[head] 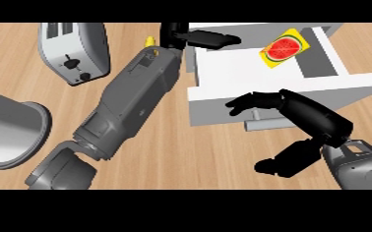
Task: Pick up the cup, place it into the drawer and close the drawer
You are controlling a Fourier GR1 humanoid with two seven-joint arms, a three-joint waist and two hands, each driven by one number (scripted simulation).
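Yellow object (149,41) barely showing at 9 o'clock of left hand (190,37), fingers extended over open drawer (320,54); right hand (272,101) spread at drawer front.

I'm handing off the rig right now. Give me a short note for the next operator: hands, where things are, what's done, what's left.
Left hand: extended over the back left corner of the open white drawer; fingers straight, holding nothing visible.
Right hand: open, fingers resting at the drawer's front panel, above the grey handle.
Yellow cup with a watermelon print: lying inside the drawer, near the back.
Done: cup is in the drawer.
Left: withdraw the left hand, then push the drawer shut.
Also on the wooden counter: silver toaster at the far left.
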